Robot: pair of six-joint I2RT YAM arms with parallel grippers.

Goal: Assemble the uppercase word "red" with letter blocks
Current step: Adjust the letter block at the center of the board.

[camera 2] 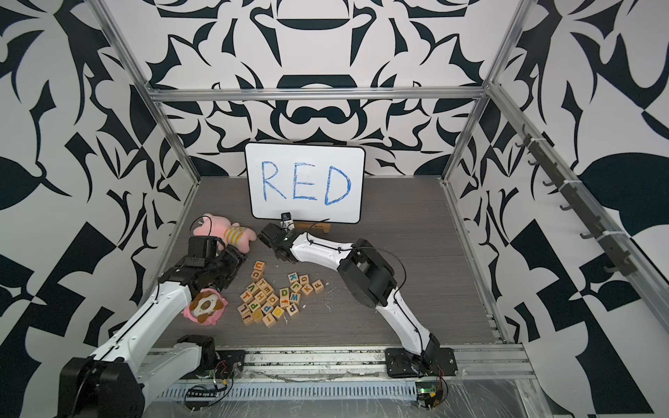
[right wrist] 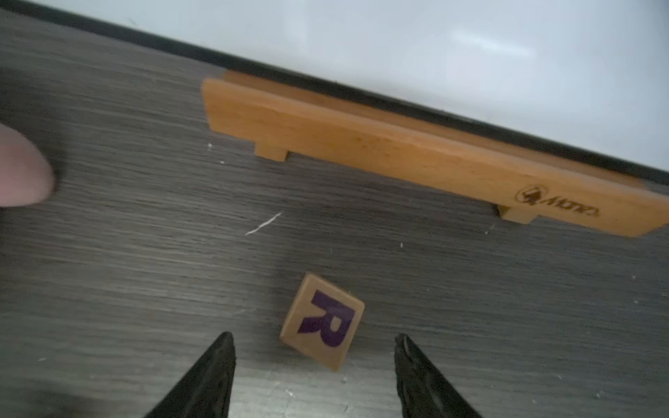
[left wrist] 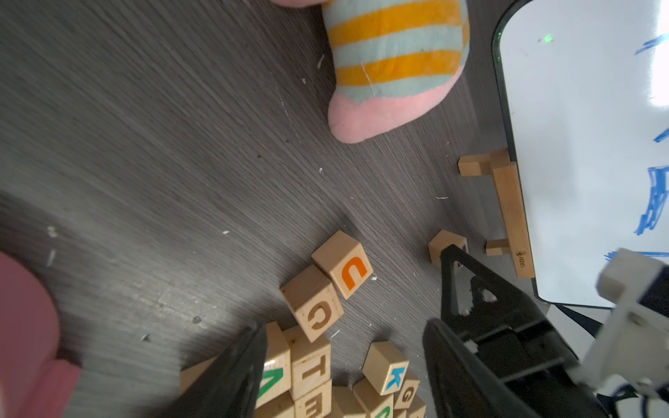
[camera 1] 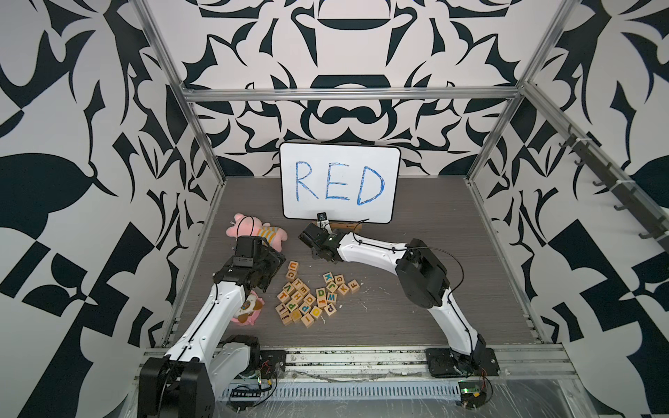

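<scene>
The letter block with a dark-purple R (right wrist: 322, 322) lies alone on the dark table, face up and skewed, just in front of the whiteboard's wooden stand (right wrist: 398, 152). My right gripper (right wrist: 313, 336) hovers over it, open, with a finger on either side and neither touching it. The same block (left wrist: 447, 244) peeks out behind that gripper in the left wrist view. The other letter blocks (camera 1: 307, 296) form a loose pile mid-table, with a green D (camera 1: 320, 292) among them. My left gripper (left wrist: 344, 325) hangs open and empty over the pile's far-left edge, near the U (left wrist: 353, 271) and C (left wrist: 318, 315) blocks.
The whiteboard (camera 1: 340, 181) with blue handwritten RED leans at the back. A pink plush toy (camera 1: 253, 231) in a striped shirt lies back left, close to the left wrist. Another pink toy (camera 1: 248, 307) sits under the left arm. Metal frame rails edge the table.
</scene>
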